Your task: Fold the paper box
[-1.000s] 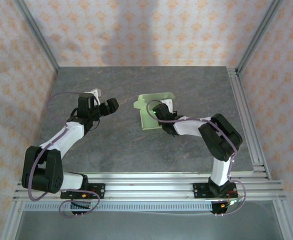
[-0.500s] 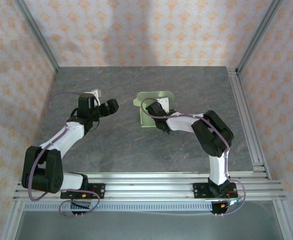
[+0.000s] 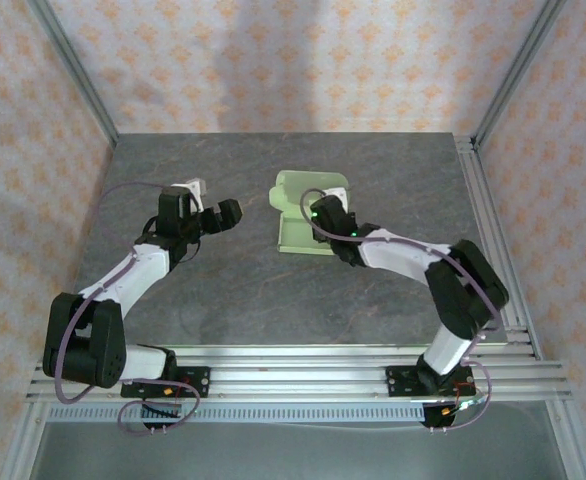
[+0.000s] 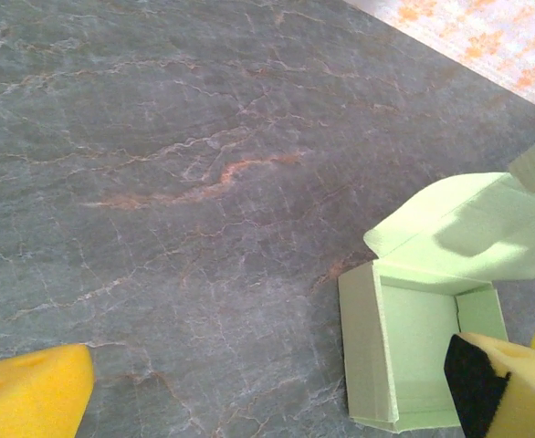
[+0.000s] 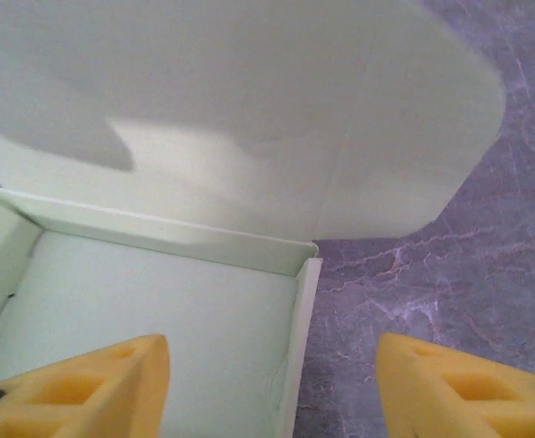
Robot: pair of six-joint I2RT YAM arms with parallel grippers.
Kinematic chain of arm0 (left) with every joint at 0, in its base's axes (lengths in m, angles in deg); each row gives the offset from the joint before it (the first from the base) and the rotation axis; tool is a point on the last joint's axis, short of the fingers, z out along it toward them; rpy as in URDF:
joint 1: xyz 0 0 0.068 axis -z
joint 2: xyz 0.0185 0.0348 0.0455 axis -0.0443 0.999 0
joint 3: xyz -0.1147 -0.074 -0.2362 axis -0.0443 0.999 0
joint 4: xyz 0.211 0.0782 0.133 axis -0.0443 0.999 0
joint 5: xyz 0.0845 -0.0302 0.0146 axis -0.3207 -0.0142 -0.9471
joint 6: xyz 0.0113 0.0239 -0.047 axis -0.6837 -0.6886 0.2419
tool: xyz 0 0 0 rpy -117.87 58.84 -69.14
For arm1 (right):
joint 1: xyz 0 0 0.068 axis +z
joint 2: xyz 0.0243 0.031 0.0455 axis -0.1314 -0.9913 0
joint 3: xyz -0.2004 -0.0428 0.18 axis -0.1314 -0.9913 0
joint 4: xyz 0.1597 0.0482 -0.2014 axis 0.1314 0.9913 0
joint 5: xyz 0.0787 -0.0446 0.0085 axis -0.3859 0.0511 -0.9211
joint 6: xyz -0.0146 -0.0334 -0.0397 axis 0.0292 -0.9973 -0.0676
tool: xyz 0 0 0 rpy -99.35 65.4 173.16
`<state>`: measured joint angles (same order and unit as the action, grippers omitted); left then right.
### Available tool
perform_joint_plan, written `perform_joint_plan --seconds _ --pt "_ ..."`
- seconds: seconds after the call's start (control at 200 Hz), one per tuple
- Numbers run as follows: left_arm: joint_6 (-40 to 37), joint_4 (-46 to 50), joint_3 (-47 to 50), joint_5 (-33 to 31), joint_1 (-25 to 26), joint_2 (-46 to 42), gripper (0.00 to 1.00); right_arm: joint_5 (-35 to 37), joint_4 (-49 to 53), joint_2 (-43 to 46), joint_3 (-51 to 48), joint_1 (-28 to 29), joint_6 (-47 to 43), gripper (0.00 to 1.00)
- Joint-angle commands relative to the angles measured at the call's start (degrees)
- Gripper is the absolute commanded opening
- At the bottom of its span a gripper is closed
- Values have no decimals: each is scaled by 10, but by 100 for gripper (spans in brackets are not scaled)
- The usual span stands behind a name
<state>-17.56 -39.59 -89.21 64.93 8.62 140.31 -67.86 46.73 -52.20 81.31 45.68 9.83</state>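
Starting at the left gripper (image 3: pixel 223 212): hangs over the bare table (image 3: pixel 223 290), jaws spread to their widest, a touch wider than a second ago, holding nothing. Points toward the paper box (image 3: pixel 295 230) but stays well apart from it.

At mid-table, the paper box: sits with tray walls up and the rounded lid flap (image 3: pixel 313 186) standing open along the far edge. Lies squarer to the table's edges than a second ago.

Further right, the right gripper (image 3: pixel 325 214): clamped shut a second ago, now parted and gripping nothing. Straddles the tray's right wall (image 5: pixel 304 301), one pad (image 5: pixel 85 383) over the inside, the other over the table.

Reads as a release after shaping the tray. Leaves, most likely, the lid to bring down and tuck in.
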Motion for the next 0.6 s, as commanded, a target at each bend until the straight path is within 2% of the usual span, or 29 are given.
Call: perform_joint_plan --seconds 0.0,0.125,0.305,0.445,0.596 --pt "-36 -20 -24 11 4 0 100 -90 -46 54 -31 -24 -57 63" --pt "-87 -14 -60 36 7 23 100 -205 -32 95 -38 -63 -119 66" --pt "-161 49 -123 33 25 41 100 -344 67 121 11 -128 -224 73" --pt "-176 65 -129 41 34 30 100 -398 198 108 83 -161 -373 75" --pt "-173 65 -112 66 38 6 100 -442 319 53 188 -211 -456 75"
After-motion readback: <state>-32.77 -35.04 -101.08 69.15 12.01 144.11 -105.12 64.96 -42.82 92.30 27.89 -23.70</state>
